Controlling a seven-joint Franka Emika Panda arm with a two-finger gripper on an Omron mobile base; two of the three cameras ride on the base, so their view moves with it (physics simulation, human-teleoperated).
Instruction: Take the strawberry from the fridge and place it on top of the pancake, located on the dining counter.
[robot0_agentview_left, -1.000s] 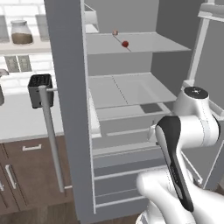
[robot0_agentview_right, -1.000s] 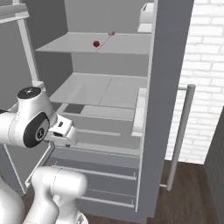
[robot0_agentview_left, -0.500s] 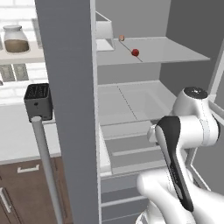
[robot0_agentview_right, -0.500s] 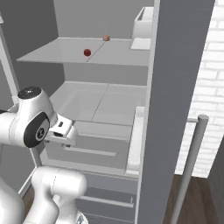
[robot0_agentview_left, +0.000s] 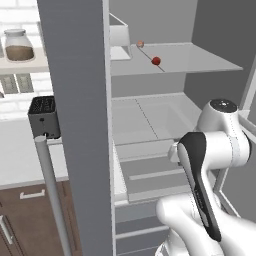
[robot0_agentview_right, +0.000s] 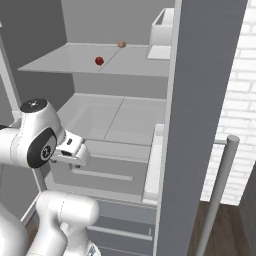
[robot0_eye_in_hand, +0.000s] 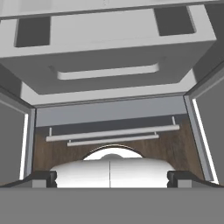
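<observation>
- In your left base view, the fridge (robot0_agentview_left: 80, 125) stands open in front of you, and its grey door edge runs down the middle of the picture.
- The strawberry (robot0_agentview_left: 156, 61) sits on the top shelf (robot0_agentview_left: 200, 62), out near the front edge. A small tan lump (robot0_agentview_left: 140, 44) lies behind it, and a white bin (robot0_agentview_left: 119, 37) hangs on the inside of the open left door.
- The white arm (robot0_agentview_left: 215, 150) is folded low at the bottom right, well below that shelf. You cannot make out the hand here.
- A black toaster (robot0_agentview_left: 42, 116) and a jar (robot0_agentview_left: 19, 46) sit off to the left, outside the fridge.
- In your right base view, the strawberry (robot0_agentview_right: 99, 61) is on the same top shelf, a bit left of the middle. The hand (robot0_agentview_right: 70, 151) hangs low at the left, in front of the drawer (robot0_agentview_right: 100, 170), far under the berry and apart from it.
- In your hand view, the two dark finger tips (robot0_eye_in_hand: 39, 178) sit wide apart at the bottom corners with nothing between them. The hand looks down at the lower drawers and the brown floor (robot0_eye_in_hand: 175, 148).
</observation>
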